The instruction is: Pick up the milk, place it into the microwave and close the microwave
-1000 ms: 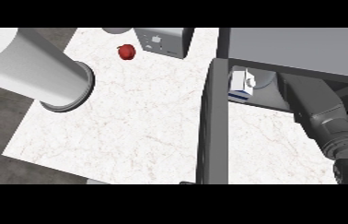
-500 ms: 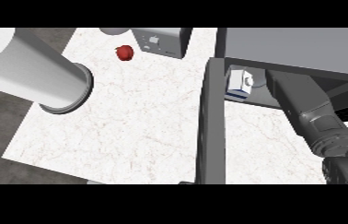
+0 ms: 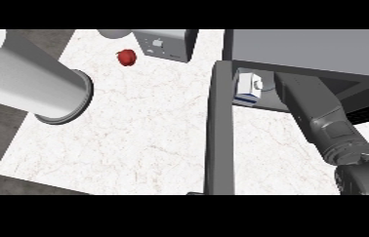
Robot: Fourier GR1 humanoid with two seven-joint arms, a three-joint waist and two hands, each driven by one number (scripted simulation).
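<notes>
The milk (image 3: 250,87), a white carton with a blue base, sits inside the microwave (image 3: 302,50) at about 2 o'clock, just behind the open door (image 3: 220,133). The right arm (image 3: 317,119) reaches in beside it; its hand is hidden, so its state cannot be told. At 11 o'clock a red apple (image 3: 127,57) lies on the white surface (image 3: 144,133). A large white cylinder fills 9 o'clock.

Milk (image 3: 251,86) inside microwave (image 3: 302,50)

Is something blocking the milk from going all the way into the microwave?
Nothing visible does. The milk already sits at the microwave opening, just right of the open door. The right arm reaches in beside it; its hand is hidden.
</notes>
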